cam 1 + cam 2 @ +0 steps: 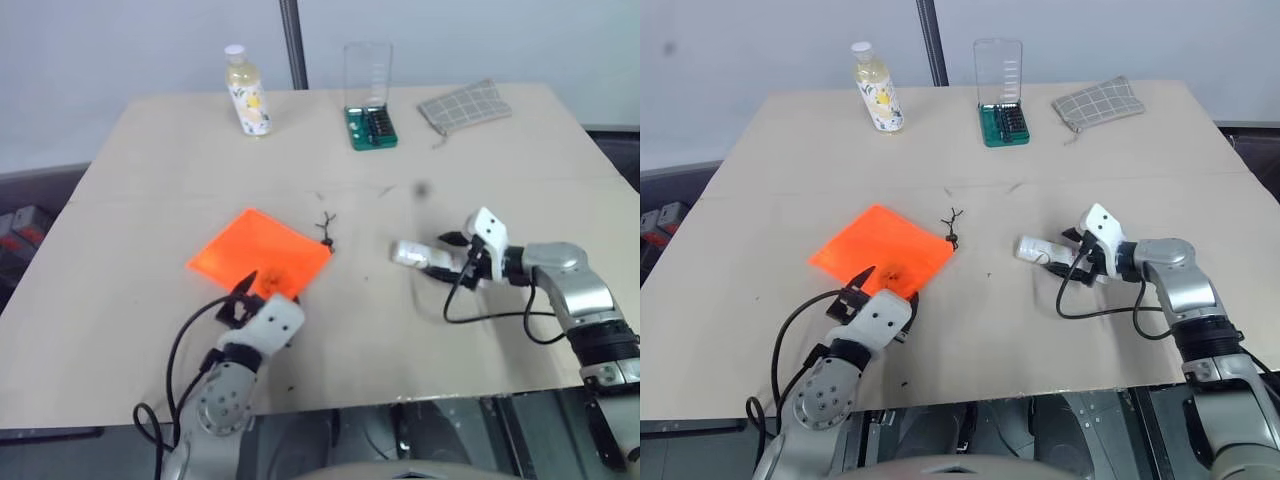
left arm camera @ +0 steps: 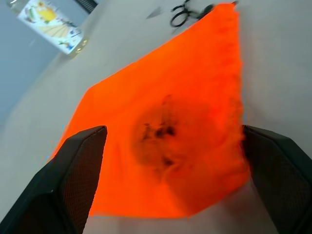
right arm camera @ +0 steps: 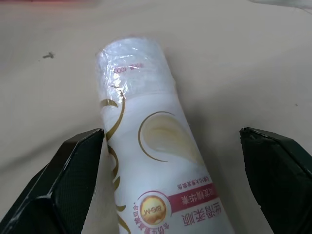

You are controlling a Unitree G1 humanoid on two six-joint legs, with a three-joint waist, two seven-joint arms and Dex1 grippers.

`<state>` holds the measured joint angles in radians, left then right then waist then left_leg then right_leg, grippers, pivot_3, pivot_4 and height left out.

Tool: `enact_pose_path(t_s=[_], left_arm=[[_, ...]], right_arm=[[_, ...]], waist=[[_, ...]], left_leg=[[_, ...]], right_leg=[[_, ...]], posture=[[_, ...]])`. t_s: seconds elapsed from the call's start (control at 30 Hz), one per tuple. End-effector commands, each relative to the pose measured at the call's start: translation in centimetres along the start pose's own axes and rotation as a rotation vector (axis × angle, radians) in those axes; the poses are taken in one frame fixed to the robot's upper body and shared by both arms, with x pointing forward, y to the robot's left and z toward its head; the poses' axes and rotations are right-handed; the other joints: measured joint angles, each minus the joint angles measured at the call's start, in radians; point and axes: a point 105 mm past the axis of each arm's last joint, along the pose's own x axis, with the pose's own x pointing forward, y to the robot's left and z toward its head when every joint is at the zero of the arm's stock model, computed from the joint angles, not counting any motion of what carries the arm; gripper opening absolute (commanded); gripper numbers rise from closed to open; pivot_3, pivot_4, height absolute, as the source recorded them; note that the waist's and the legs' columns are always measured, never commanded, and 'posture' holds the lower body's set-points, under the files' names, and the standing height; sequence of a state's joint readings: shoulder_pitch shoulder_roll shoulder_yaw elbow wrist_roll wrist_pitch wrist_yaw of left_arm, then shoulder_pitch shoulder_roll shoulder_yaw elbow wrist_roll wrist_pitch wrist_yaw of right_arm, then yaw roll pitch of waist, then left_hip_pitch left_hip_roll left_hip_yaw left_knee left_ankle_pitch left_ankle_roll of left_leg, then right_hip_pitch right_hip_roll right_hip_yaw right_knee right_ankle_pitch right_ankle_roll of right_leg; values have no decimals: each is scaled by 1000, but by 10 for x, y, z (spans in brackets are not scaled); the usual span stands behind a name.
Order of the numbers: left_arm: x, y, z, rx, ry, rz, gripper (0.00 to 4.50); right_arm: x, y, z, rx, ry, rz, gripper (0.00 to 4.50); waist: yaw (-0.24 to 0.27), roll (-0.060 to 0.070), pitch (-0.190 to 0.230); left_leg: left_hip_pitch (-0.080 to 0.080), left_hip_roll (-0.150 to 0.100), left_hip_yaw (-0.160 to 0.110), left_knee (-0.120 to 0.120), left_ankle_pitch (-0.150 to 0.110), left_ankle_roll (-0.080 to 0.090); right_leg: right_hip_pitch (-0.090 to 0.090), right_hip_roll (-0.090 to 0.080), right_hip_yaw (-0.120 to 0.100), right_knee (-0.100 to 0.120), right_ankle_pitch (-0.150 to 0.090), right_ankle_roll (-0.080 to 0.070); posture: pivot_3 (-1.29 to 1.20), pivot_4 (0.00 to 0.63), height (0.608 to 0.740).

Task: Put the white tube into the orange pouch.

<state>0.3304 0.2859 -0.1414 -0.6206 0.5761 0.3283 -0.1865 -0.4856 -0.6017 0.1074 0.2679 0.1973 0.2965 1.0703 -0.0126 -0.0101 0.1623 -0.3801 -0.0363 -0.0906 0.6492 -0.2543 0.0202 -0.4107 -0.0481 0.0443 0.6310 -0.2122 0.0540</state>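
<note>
Right gripper (image 1: 1077, 256) stands wide open around the white tube (image 1: 1038, 250), which lies flat on the table (image 1: 1040, 330) between its two black fingers (image 3: 73, 180); neither finger visibly presses the tube, whose capped end points away from the wrist toward the orange pouch (image 1: 878, 251). Left gripper (image 1: 854, 291) is also spread wide with nothing in it, its fingertips (image 2: 78, 170) at the near corner of the pouch, which lies flat, well apart from the tube.
</note>
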Motion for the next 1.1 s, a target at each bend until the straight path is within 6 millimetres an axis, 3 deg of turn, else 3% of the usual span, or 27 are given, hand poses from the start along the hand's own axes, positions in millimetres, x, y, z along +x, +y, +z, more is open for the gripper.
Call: enact_pose_path(t_s=[0.03, 0.33, 0.43, 0.53, 0.67, 0.7, 0.83, 0.9, 1.0, 1.1], left_arm=[[1, 17, 5, 9, -5, 92, 4458], [6, 11, 9, -7, -9, 70, 4458], [6, 9, 8, -4, -2, 59, 3642], [6, 10, 5, 7, 13, 54, 2221], [4, 11, 0, 10, 34, 46, 300], [3, 10, -2, 9, 39, 40, 44], [0, 12, -4, 10, 46, 38, 0], [-1, 14, -3, 10, 43, 46, 0], [-1, 15, -5, 2, 45, 44, 0], [1, 17, -2, -28, 31, 31, 0]], right_arm=[[-6, 0, 5, -24, -10, 5, 4500], [-3, 14, 0, -36, -56, 76, 4500], [-2, 14, -5, -24, -55, 69, 4500], [-1, 15, -5, 1, -74, 76, 4500], [-1, 14, -7, 8, -79, 68, 2701], [0, 14, -8, 9, -80, 68, 2344], [-1, 18, -1, -28, -119, 82, 508], [-3, 24, 12, -49, -195, 121, 226], [-6, 42, 35, -91, -318, 212, 225], [-3, 57, 40, -156, -313, 286, 225]], waist=[[0, 0, 0], [0, 0, 0], [-1, 0, 0], [-1, 0, 0], [-1, 0, 0], [-1, 0, 0], [-3, -1, -1], [-2, -1, -1], [-3, 0, -1], [-1, 0, 0]], left_leg=[[0, 0, 0, 0, 0, 0], [0, 0, 0, 0, 0, 0], [0, 0, 0, 0, 0, 0], [0, 0, 0, 0, 0, 0], [0, 0, 0, 0, 0, 0], [0, 0, 0, 0, 0, 0], [1, 1, 1, 0, 0, 0], [2, 1, 0, 0, 0, 0], [2, 2, 0, 0, 0, 0], [1, 1, 0, 0, 0, 0]], right_leg=[[0, 0, 0, 0, 0, 0], [0, 0, 0, 0, 0, 0], [0, 0, 0, 0, 0, 0], [0, 0, 0, 0, 0, 0], [0, 0, 0, 0, 0, 0], [0, 0, 0, 0, 0, 0], [1, 0, 1, 1, 0, 0], [2, 1, 0, 1, 0, 0], [1, 1, 0, 1, 0, 0], [0, 1, 0, 1, 0, 0]], posture=[[0, 150, 740], [0, 150, 740], [0, 150, 740], [0, 150, 740], [0, 150, 740], [0, 150, 740], [0, 150, 740], [0, 150, 740], [0, 150, 740], [0, 150, 740]])
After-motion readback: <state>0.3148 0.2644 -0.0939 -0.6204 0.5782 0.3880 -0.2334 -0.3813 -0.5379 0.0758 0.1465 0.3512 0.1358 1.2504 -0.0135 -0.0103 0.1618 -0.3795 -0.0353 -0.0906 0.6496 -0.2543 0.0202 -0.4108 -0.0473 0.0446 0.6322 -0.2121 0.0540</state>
